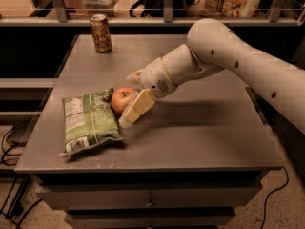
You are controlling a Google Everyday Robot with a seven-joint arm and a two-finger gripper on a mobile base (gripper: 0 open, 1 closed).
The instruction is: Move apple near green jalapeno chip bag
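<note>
Flat at the near left of the tabletop (200, 142): green jalapeno chip bag (90, 123), white label print unreadable. Just behind, against its right edge: apple (120, 97), just left of the spread fingers of the gripper (127, 99), arm slanting down from the right. Farthest back: gold can (100, 33).

Your arm reached in from the rt, wrist angled down-left; gripper (128, 99) sat low at its end, jaws spread apart.

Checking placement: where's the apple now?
Camera view: the apple is left of table centre, beside the upper-right corner of the green jalapeno chip bag, the gripper just right of it.
</note>
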